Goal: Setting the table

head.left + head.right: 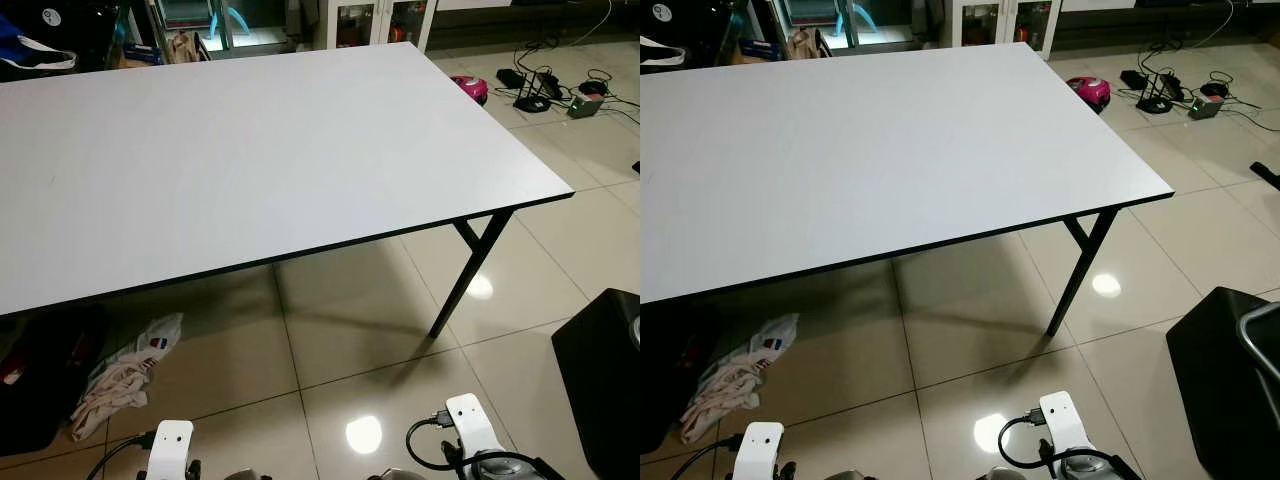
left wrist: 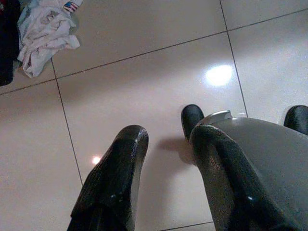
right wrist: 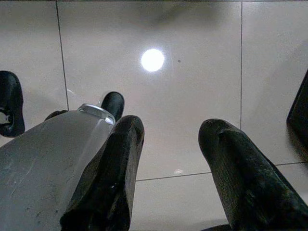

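While the left gripper and right gripper hang released over floor tiles, tableware remains unsourced; walking risks snagging the crumpled cloth.

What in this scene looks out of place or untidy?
A crumpled cloth lies on the floor under the table edge, and cables sprawl across the tiles beyond its far corner.
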You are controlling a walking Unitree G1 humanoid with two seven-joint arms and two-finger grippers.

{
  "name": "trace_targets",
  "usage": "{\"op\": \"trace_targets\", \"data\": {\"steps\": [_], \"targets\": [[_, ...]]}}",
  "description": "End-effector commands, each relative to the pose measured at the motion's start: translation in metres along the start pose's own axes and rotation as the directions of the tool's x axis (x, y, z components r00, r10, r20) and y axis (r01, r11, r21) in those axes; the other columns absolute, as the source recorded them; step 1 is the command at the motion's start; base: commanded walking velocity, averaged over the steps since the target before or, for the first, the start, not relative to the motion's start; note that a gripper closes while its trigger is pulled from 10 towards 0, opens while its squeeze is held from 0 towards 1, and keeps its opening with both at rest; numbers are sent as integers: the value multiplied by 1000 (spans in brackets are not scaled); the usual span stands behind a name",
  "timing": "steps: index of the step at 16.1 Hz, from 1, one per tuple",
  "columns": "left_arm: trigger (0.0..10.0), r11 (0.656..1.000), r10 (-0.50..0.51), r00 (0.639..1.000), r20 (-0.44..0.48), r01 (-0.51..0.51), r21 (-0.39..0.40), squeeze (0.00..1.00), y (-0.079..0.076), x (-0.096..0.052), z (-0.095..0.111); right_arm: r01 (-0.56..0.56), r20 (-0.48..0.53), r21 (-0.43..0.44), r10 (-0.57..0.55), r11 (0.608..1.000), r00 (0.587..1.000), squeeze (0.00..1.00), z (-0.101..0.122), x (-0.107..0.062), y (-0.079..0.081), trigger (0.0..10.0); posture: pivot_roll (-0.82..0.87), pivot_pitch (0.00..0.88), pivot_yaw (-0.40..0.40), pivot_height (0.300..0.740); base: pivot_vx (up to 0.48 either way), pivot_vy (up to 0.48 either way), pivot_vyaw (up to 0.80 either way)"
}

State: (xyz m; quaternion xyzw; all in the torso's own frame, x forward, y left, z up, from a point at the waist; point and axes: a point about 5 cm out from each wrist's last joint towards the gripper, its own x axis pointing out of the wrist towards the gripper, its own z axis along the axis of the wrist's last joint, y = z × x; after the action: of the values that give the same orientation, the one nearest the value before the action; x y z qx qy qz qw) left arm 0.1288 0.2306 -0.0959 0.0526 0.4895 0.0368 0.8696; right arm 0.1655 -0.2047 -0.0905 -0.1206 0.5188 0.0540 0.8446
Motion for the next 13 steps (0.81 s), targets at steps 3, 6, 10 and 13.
{"op": "trace_targets", "data": {"steps": [3, 6, 10, 13], "targets": [[10000, 1000, -2, 999, 45, 1, 28, 0, 3, 2, 12, 44, 13, 62, -45, 997, 999, 0, 0, -1, -10, 10000, -101, 53, 0, 740, 0, 0, 0], [10000, 998, -13, 998, 66, 9, 60, 0, 1, 3, 19, 67, 13, 82, -69, 994, 998, 0, 0, -2, -17, 10000, -102, 49, -1, 740, 0, 0, 0], [10000, 997, -12, 979, 204, -4, 78, 0, 9, 4, 50, 326, -23, 348, -340, 879, 940, 0, 4, -12, -68, 10000, -100, 48, -11, 740, 0, 0, 0], [10000, 983, -142, 897, 418, 78, 167, 0, 10, -1, 98, 548, -67, 554, -622, 627, 780, 0, 18, -37, -136, 10000, -116, 63, -3, 740, 0, 0, 0]]}}
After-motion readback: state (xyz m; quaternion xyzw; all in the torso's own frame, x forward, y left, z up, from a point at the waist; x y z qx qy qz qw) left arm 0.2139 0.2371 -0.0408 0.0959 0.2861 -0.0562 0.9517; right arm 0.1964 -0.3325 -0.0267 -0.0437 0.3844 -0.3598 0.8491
